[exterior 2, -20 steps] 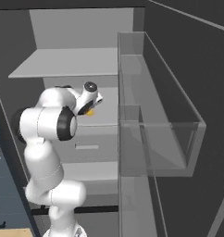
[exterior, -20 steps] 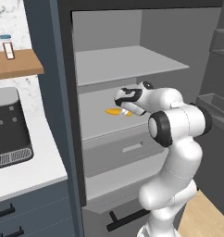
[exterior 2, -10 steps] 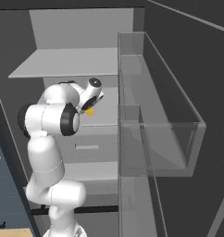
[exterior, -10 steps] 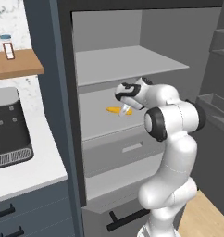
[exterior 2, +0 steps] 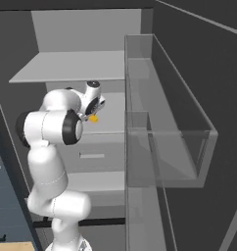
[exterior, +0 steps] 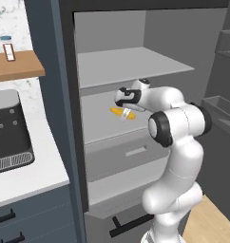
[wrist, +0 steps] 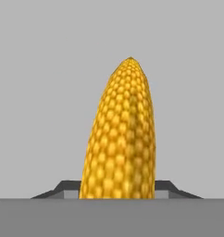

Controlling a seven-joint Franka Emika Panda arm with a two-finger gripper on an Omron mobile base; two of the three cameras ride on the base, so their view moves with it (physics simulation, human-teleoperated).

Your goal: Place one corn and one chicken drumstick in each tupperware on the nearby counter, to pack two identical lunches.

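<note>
Hand view puts the yellow corn (wrist: 121, 139) dead centre, rising toward twelve o'clock, and my two finger tips (wrist: 63, 187) sit tight against its base at seven and five o'clock, so I've closed partway onto the cob. From the left base view, my gripper (exterior: 126, 105) is over the corn (exterior: 119, 112) on the fridge's middle shelf (exterior: 100, 128), at about nine o'clock from my elbow.

The corn (wrist: 121, 139) is a bright yellow cob, bare of husk, with neat rows of small kernels and a rounded, tapering tip. It lies flat on the grey middle shelf (exterior: 100, 128) of the open fridge, near the shelf's front edge and roughly midway along it (exterior: 121, 113). From the right base view a small part of it shows (exterior 2: 93, 118).
</note>
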